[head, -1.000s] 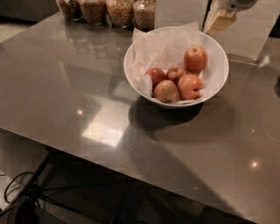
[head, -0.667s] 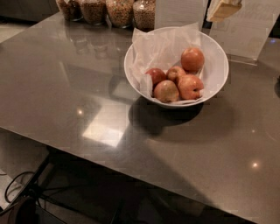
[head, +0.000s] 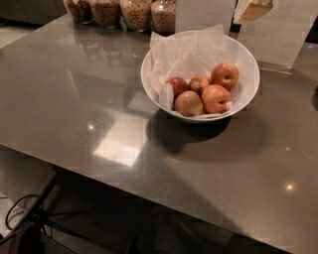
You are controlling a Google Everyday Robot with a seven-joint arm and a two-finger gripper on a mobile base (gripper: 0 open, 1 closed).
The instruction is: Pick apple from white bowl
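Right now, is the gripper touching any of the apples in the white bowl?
No, the gripper sits at the view's top edge, clear of the white bowl, and all five apples lie inside it untouched.

You see the cream-coloured gripper (head: 252, 10) at the far right, over the wide glossy white bowl's (head: 250, 74) rim. The round red, yellow-blushed apple (head: 225, 75) lies farthest right on crumpled white paper (head: 184, 49).

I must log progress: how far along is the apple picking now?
Done: nothing that shows; the apple lies among others in the white bowl. In hand: the gripper hangs at the picture's top edge, beyond the bowl's far rim, touching no fruit. Left: come down, grasp the apple, lift it out.
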